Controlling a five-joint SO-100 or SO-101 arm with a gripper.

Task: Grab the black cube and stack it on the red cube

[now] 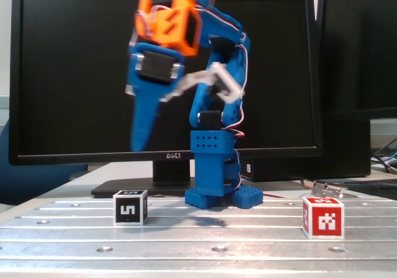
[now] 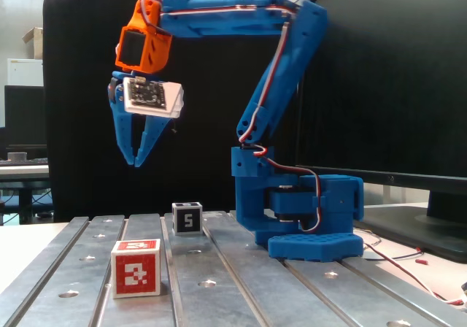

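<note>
Arm (image 2: 284, 71): blue, raised high above the bench (image 2: 219, 290); base (image 2: 310, 225) stands on the slotted metal surface; upper links reach forward with an orange wrist housing (image 2: 142, 39) at the end.
Gripper (image 2: 135, 159): points downward, well above the bench, holding nothing. In a fixed view (image 1: 138, 143) it appears blurred, so finer detail there cannot be read.
Fingers (image 2: 125, 133): spread near the top and converging toward the tips; they meet there, nothing is gripped. They are fully closed.
Wrist camera board (image 2: 152, 97): white plate mounted at the side of the gripper, below the orange housing.
Black cube (image 1: 129, 207): rests on the bench, upright, white "5"-like marker facing the camera; left of the arm base in this view. In the other fixed view (image 2: 187, 217) it sits farther back, just left of the base, below the raised gripper and well apart from it.
Red cube (image 1: 322, 216): rests on the bench at the right in this view, well apart from the black cube, with the arm base between them. In the other fixed view (image 2: 136, 268) it sits nearest the camera.
Stack: not made; both cubes lie separately on the bench.
Monitor (image 1: 80, 73): dark screen behind the arm.
</note>
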